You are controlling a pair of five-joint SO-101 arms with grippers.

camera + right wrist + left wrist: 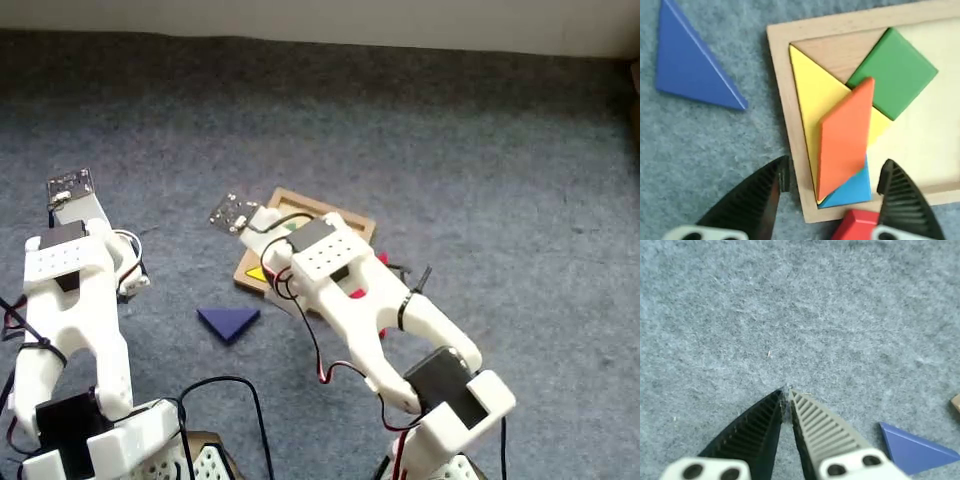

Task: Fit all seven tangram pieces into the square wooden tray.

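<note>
Grey cloth (790,315) covered the table, felt-like, fuzzy and matt. The tray (781,100) was bare pale wood, grain showing. The orange piece (845,140), yellow triangle (815,100), green square (895,72) and blue triangle (687,65) looked smooth, painted, faintly satin. The left gripper (786,393) had ribbed matt plastic fingers (817,427); the arm shells (335,260) were smooth white plastic.

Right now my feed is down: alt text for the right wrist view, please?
An orange parallelogram lies askew over a yellow triangle and a light blue piece inside the wooden tray, beside a green square. The right gripper hangs open above the tray's edge, and a dark blue triangle lies outside on the carpet.
</note>
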